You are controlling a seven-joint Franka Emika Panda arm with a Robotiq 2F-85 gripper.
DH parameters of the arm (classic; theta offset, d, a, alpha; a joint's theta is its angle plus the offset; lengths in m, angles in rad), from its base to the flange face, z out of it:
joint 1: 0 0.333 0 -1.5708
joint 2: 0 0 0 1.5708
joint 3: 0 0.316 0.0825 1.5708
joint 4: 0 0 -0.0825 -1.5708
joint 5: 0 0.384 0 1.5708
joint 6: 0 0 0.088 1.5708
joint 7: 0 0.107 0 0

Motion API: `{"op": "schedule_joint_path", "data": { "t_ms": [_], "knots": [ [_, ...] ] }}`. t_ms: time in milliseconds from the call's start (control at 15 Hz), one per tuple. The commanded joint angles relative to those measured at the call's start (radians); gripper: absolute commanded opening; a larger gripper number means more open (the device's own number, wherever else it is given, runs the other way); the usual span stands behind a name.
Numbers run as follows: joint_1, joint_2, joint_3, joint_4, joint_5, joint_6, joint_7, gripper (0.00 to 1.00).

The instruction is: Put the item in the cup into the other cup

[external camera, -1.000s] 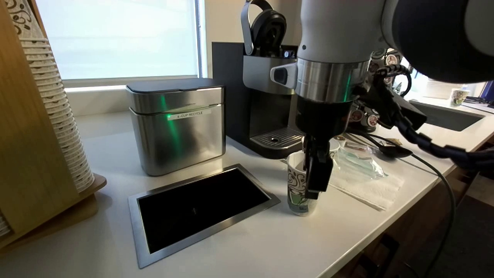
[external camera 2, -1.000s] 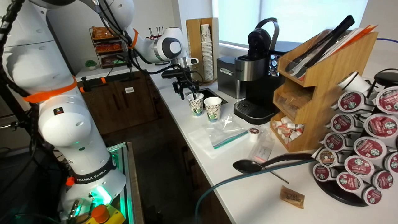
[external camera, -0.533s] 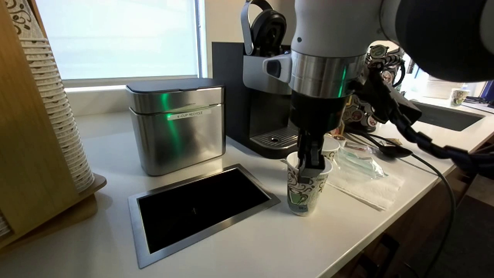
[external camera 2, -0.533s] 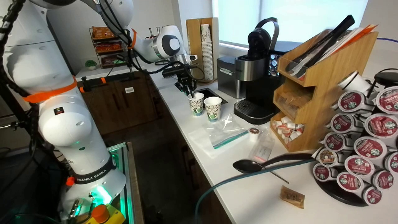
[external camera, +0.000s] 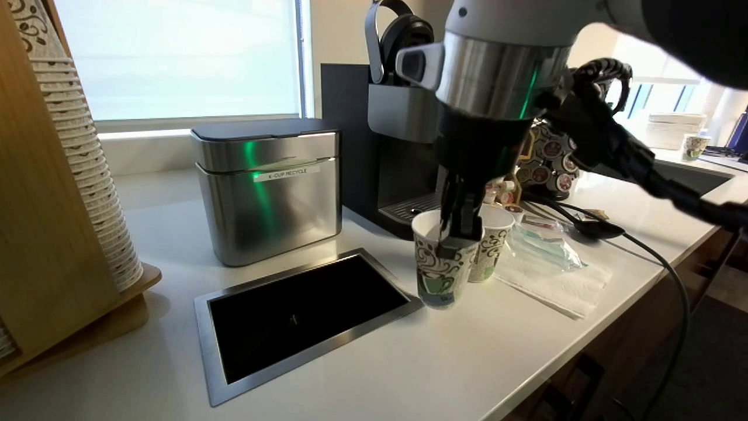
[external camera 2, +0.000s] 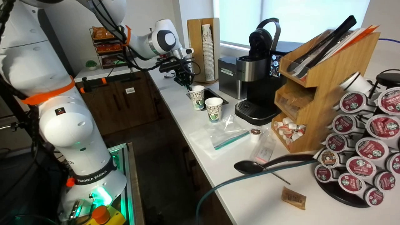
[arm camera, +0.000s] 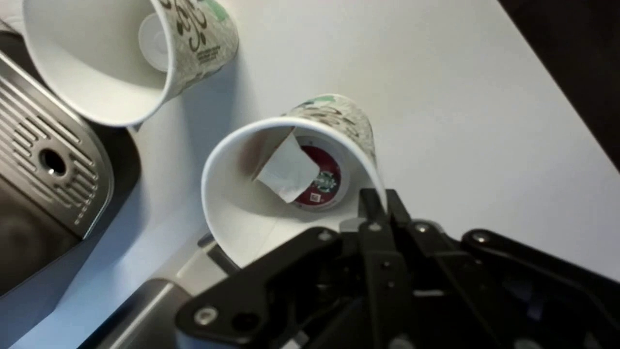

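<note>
My gripper (arm camera: 386, 206) is shut on the near rim of a patterned paper cup (external camera: 441, 280), one finger inside the wall and one outside. Within this cup the wrist view shows a red-lidded coffee pod (arm camera: 325, 182) and a white packet (arm camera: 289, 169). It appears lifted off the counter, fairly upright in both exterior views. The other cup (external camera 2: 214, 109), of like size and pattern, stands upright on the counter close beside it. A pale round shape (arm camera: 154, 41) shows at the other cup's bottom; I cannot tell what it is.
A steel-framed dark opening (external camera: 304, 316) is sunk in the counter near the held cup. Behind are a steel bin (external camera: 269, 199) and a coffee maker (external camera 2: 254, 84). A clear plastic bag (external camera 2: 226, 132) lies just beyond the other cup.
The gripper was open with a finger in front of the cup, then closed on its rim. The cup has since moved upward with the gripper; the other cup has stayed put.
</note>
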Motion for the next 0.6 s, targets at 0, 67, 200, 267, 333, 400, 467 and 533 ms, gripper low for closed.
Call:
{"op": "schedule_joint_path", "data": {
  "t_ms": [0, 67, 200, 267, 333, 400, 467, 533],
  "knots": [
    [0.005, -0.221, -0.028, -0.166, 0.120, 0.145, -0.015, 0.01],
    [0.010, -0.274, -0.051, -0.212, 0.183, 0.183, -0.037, 0.01],
    [0.035, -0.369, -0.116, -0.308, 0.316, 0.257, -0.096, 0.01],
    [0.051, -0.404, -0.159, -0.354, 0.375, 0.301, -0.133, 0.01],
    [0.069, -0.438, -0.210, -0.394, 0.432, 0.339, -0.177, 0.01],
    [0.096, -0.472, -0.276, -0.428, 0.486, 0.376, -0.238, 0.01],
    [0.135, -0.506, -0.351, -0.469, 0.539, 0.419, -0.311, 0.01],
    [0.184, -0.527, -0.445, -0.487, 0.590, 0.446, -0.401, 0.01]
  ]
}}
